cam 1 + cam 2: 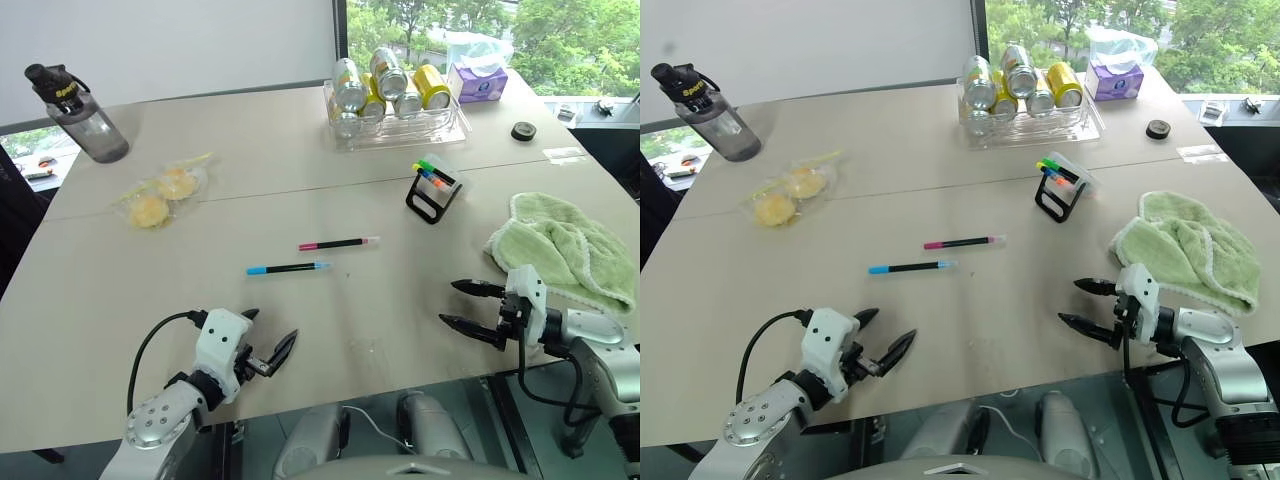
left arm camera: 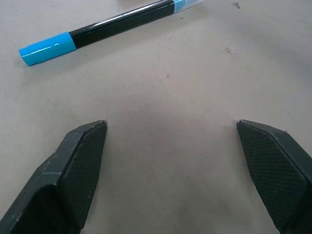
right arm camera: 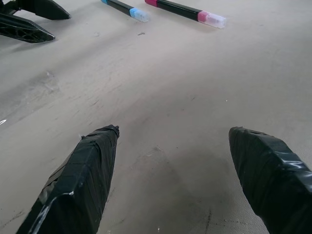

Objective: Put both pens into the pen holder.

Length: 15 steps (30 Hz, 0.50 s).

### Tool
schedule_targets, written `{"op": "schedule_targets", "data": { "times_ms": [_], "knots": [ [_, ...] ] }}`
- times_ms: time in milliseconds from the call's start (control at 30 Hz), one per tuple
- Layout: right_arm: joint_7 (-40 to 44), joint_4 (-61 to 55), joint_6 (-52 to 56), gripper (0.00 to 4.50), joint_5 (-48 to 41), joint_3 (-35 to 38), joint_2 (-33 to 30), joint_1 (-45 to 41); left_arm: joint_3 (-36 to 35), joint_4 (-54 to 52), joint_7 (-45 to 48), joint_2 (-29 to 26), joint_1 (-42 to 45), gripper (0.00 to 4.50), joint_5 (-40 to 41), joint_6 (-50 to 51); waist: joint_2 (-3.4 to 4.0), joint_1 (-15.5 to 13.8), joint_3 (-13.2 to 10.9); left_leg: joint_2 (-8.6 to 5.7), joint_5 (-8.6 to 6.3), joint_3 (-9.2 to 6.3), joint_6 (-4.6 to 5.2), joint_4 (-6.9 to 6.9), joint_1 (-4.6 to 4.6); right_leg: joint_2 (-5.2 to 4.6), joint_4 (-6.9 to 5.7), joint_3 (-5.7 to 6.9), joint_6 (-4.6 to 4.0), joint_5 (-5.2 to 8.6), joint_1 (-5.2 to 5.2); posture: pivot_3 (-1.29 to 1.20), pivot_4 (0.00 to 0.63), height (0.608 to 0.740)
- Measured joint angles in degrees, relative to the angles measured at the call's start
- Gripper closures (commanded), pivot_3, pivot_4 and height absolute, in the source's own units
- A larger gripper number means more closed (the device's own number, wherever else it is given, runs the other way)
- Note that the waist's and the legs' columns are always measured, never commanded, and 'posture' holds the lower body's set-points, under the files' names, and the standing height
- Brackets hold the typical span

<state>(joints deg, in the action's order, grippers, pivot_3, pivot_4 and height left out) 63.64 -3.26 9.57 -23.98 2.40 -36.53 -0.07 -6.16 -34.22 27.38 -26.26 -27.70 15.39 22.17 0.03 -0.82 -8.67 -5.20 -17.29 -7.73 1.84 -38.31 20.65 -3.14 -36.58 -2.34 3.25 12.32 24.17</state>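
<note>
Two pens (image 1: 315, 256) flat on the table (image 1: 380, 330), both claws, left (image 1: 270, 340) and right (image 1: 462, 304), wide open, empty.

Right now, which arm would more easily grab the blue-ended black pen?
Left, probably. The left gripper stands open just below the blue-ended black pen; the right gripper sits farther off, near the green towel.

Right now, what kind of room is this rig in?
Likely an office or meeting room: a large beige table beside a window onto trees, with a tray of drink cans, a tissue box, a water bottle, and two pens near a pen holder.
</note>
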Motion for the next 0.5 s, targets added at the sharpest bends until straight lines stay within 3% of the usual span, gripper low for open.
{"op": "schedule_targets", "data": {
  "times_ms": [500],
  "knots": [
    [0.0,2.1,-1.6,0.65,0.5,0.0,0.7,-0.4,0.0,0.0,1.1,-0.3,1.4,0.10,0.4,0.5,-0.01,0.0,0.0,0.00,0.00,0.00,0.00,0.00,0.00,0.00,0.00,0.00,0.00,0.00,0.00,0.00,0.150,0.739]
  ]
}}
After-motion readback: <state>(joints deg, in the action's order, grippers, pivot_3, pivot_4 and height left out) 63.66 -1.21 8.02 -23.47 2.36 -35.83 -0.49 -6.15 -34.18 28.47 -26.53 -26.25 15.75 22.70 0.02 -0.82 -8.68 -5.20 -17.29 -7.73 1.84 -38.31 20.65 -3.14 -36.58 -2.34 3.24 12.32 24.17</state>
